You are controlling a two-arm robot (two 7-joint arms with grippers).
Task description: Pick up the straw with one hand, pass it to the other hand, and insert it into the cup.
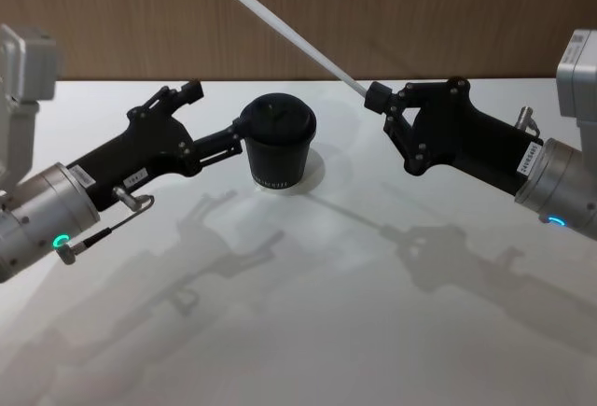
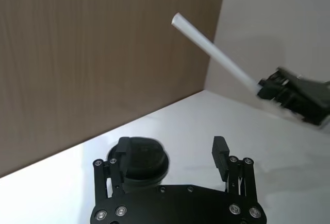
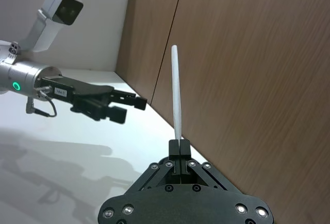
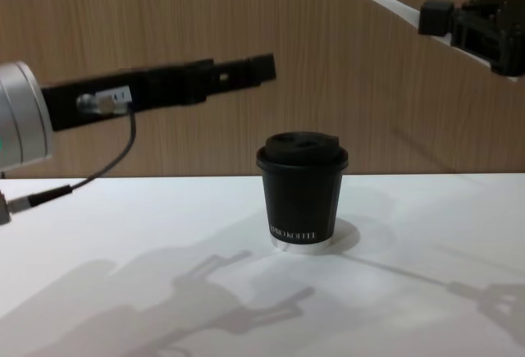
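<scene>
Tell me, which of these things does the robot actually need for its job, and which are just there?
Part of the job:
long thin white straw, held in the shut right gripper
small black paper cup with domed lid
open left gripper, near the cup

Just there:
white table
brown wooden wall
</scene>
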